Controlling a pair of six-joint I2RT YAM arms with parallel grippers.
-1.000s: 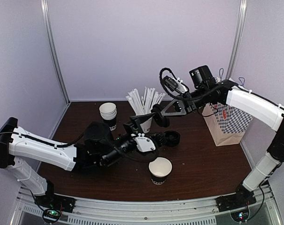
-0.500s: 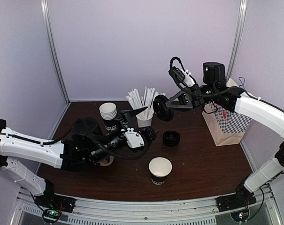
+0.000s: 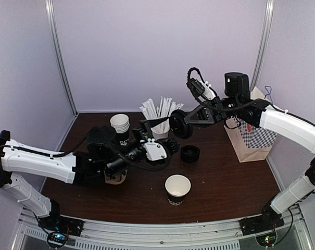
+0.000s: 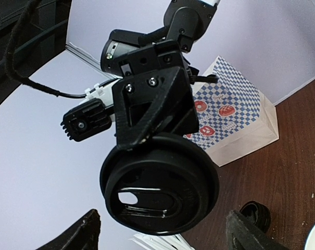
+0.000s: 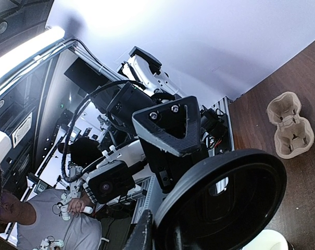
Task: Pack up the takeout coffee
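Right gripper (image 3: pixel 186 120) clamped on black lid (image 3: pixel 178 124), raised facing left gripper (image 3: pixel 160 136), whose fingers stand apart, empty; likely a handover.

A checkered paper bag (image 3: pixel 253 138) stands upright at the bench's (image 3: pixel 225 177) 2 o'clock edge. A white cup of straws (image 3: pixel 161 134) sits at 12 o'clock, with a stack of lidless cups (image 3: pixel 120 124) at its 9 o'clock.
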